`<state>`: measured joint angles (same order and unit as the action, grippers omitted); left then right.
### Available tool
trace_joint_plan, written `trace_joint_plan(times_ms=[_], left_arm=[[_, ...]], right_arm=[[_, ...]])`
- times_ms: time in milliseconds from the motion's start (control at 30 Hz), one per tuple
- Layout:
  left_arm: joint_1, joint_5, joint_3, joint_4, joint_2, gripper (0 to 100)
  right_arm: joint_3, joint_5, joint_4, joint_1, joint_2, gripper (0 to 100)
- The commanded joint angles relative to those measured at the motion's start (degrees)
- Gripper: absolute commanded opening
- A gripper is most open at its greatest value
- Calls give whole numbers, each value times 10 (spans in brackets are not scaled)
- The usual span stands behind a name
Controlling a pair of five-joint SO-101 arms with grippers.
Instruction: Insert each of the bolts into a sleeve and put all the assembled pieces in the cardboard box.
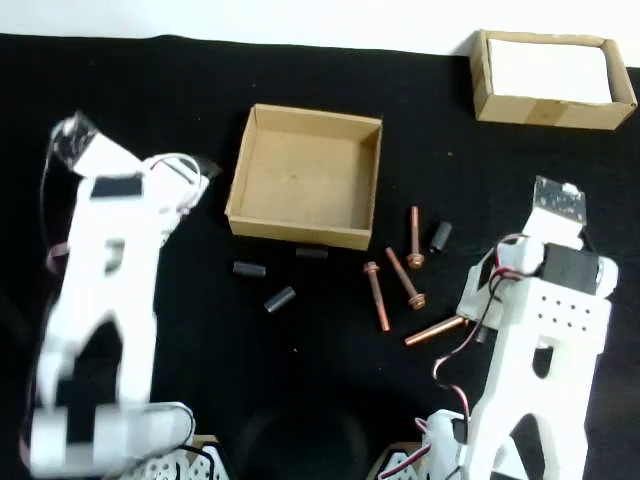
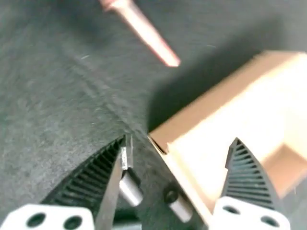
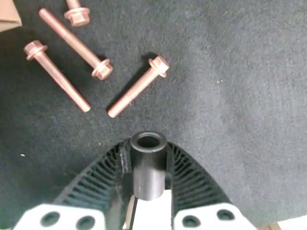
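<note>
The open cardboard box (image 1: 306,176) sits at the middle back of the black table. In front of it and to its right lie several copper bolts (image 1: 405,277) and several loose black sleeves (image 1: 280,298). My right gripper (image 3: 147,149) is shut on a black sleeve (image 3: 148,167) whose hollow end faces the nearest bolt (image 3: 136,93), a short gap away. In the high view this gripper (image 1: 479,326) hangs beside that bolt (image 1: 435,330). My left gripper (image 2: 177,163) is open above a corner of the box (image 2: 240,124), with two sleeves (image 2: 129,189) below it. In the high view it (image 1: 198,172) hovers left of the box.
A smaller cardboard box (image 1: 548,100) with a white inside stands at the back right corner. A dark round object (image 1: 300,445) sits at the front edge between the two arm bases. A bolt (image 2: 144,28) lies on the cloth beyond the box corner.
</note>
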<state>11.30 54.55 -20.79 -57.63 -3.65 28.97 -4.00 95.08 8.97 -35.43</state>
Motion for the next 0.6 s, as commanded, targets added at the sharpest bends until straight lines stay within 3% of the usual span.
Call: trace_joint_plan(times_ms=[0,267,567], left_arm=[[28,55,116,-59,133,312],[69,93,423,-245,404,312],[71,93,670,-353,543,312]], right_arm=[[1,5,-4,5,-20,8],[7,5,-2,2,-20,8],[7,5,-2,1,-20,8]])
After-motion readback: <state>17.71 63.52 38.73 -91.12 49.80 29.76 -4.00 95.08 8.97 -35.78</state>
